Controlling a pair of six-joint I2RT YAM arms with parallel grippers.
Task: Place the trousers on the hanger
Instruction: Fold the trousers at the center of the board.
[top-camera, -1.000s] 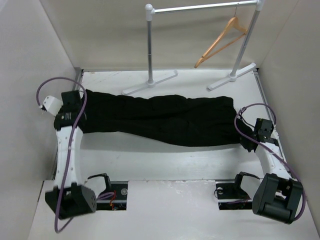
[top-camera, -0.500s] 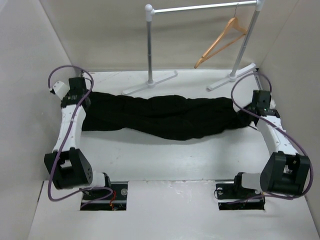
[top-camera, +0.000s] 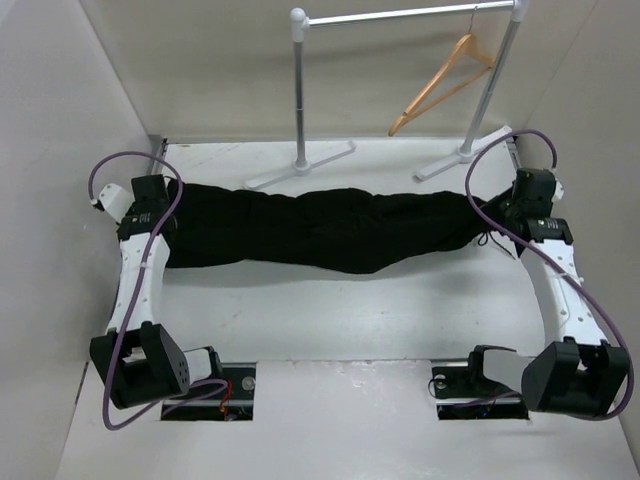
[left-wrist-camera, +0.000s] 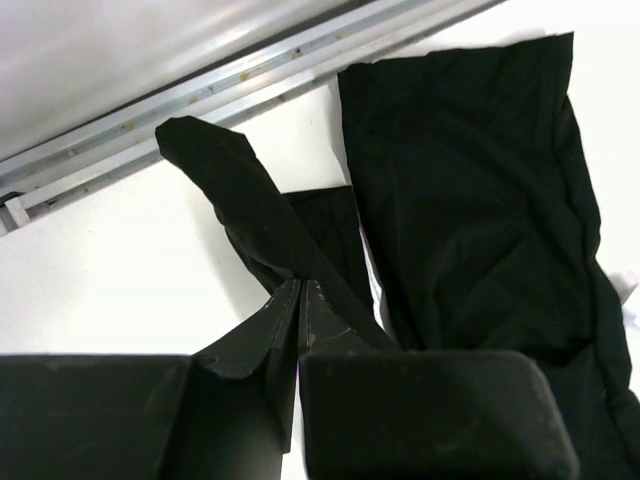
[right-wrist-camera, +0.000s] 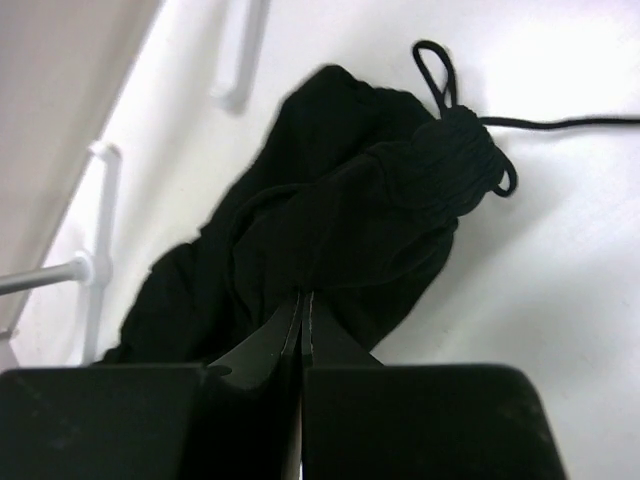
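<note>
Overhead view from behind, two close wrist views, trousers (top-camera: 320, 230) shared

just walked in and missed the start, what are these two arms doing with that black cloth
Two robot arms are handling a pair of black trousers. The left hand is shut on a leg end, and the right hand is shut on the drawstring waist end, so the garment runs stretched lengthwise between them across the white table. The wooden hanger hangs empty on the metal rail at the back, so the trousers are not yet on it.
</note>
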